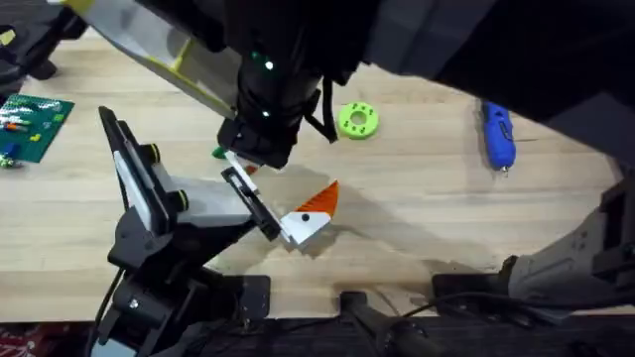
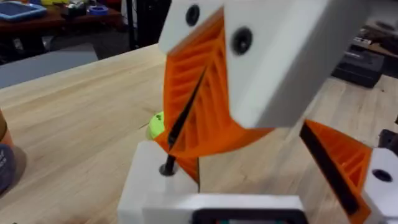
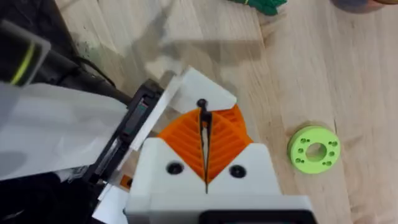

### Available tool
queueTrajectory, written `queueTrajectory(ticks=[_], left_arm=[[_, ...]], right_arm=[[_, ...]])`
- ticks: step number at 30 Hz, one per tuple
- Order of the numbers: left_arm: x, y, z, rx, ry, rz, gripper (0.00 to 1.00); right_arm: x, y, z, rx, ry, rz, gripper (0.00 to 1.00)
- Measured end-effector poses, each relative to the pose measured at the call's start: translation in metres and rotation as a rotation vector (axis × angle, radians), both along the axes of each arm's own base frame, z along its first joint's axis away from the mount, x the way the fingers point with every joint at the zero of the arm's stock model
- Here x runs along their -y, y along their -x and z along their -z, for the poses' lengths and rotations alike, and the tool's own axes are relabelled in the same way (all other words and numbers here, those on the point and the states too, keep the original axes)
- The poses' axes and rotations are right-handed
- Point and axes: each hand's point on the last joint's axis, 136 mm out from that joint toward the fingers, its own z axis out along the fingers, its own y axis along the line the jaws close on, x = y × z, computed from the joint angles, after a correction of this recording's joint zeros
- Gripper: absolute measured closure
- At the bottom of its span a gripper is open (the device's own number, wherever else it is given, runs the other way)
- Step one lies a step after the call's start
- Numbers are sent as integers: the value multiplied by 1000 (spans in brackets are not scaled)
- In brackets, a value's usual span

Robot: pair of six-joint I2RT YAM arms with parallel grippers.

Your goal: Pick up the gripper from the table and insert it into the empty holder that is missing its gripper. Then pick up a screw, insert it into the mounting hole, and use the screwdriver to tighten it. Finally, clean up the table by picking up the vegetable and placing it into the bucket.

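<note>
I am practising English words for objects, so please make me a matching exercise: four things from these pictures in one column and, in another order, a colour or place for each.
Things:
1. screwdriver
2. ring disc
3. vegetable
4. screw

Descriptions:
a. lime green, round, with small holes
b. thin and black, between the orange pads of the right gripper
c. blue, lying on the table apart from the other things
d. dark green and leafy

Pairs: 1-c, 2-a, 3-d, 4-b
</note>
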Motion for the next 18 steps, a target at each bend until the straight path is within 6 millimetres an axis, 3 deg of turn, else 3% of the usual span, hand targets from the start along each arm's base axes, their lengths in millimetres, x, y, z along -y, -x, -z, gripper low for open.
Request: queueTrajectory(ticks=[18], left_arm=[[0,0,0,-12,9,-1,14]], right_arm=[[-9,6,2,7,-2,-22,995]])
